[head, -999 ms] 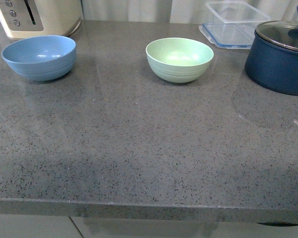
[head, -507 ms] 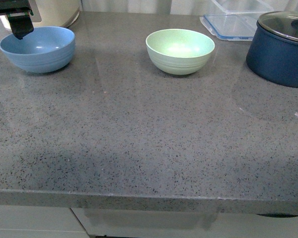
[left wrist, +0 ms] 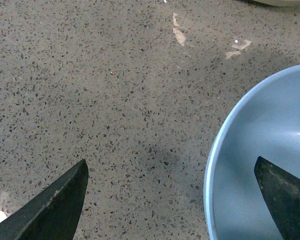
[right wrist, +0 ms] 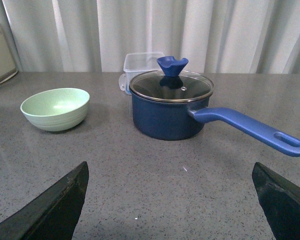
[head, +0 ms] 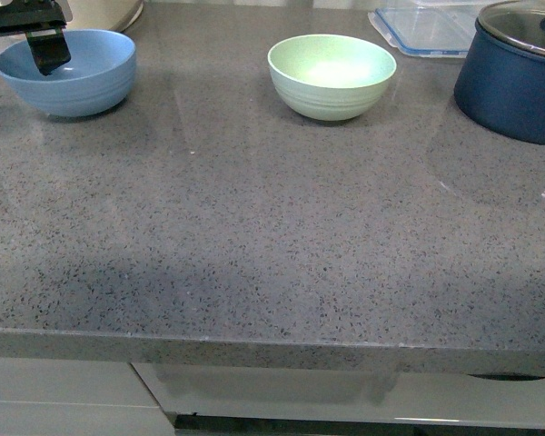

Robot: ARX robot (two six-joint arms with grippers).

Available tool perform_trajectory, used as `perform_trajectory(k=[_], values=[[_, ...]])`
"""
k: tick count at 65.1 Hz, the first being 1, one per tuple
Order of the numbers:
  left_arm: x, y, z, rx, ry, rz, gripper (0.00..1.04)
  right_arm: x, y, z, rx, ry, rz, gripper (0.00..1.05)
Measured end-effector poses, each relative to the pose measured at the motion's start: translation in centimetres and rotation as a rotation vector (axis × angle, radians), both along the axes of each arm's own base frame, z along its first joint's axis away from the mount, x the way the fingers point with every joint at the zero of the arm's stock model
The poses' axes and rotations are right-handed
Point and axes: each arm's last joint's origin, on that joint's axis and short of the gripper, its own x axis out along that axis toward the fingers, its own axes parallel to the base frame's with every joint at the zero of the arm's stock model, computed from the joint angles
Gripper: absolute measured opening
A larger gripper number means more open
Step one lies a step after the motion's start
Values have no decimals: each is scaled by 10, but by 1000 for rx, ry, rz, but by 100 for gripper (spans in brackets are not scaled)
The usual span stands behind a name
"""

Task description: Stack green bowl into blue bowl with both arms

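The blue bowl (head: 68,73) sits at the far left of the grey counter, and the green bowl (head: 331,77) stands upright and empty near the back middle. My left gripper (left wrist: 171,161) is open and straddles the blue bowl's (left wrist: 270,150) rim. One of its fingers (head: 47,53) hangs inside the bowl and the other (left wrist: 50,205) is over the counter outside it. My right gripper (right wrist: 170,165) is open and empty, low over the counter. Well ahead of it are the green bowl (right wrist: 55,108) and a pot. The right gripper does not show in the front view.
A dark navy pot (head: 513,77) with a glass lid stands at the back right, its long blue handle (right wrist: 250,130) reaching toward my right gripper's side. A clear plastic container (head: 427,27) lies behind it. A cream appliance (head: 104,11) stands behind the blue bowl. The counter's front edge (head: 272,350) is near.
My left gripper came into the front view at the top left and moved down, so one finger now sits inside the blue bowl. The whole scene has shifted slightly upward in the picture.
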Motion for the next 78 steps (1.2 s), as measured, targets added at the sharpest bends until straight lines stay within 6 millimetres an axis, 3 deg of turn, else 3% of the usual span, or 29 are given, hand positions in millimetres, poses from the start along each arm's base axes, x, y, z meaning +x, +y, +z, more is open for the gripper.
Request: perform_trajectory(k=[18,49,55,69,78], values=[[5,-4,-7,-14,12,-1,96,0,0,0,0,0,0,95],[2,-14,-12,-81,35,39,21,0,0,0,0,0,0,95],[0,-14,-3,-102,-1,64,6,0,0,0,0,0,0,95],[3,-20,7,-103,-19,52,6,0,0,0,0,0,0,95],[11,-31,28,-114,-65,25,6,0,0,0,0,0,0,95]])
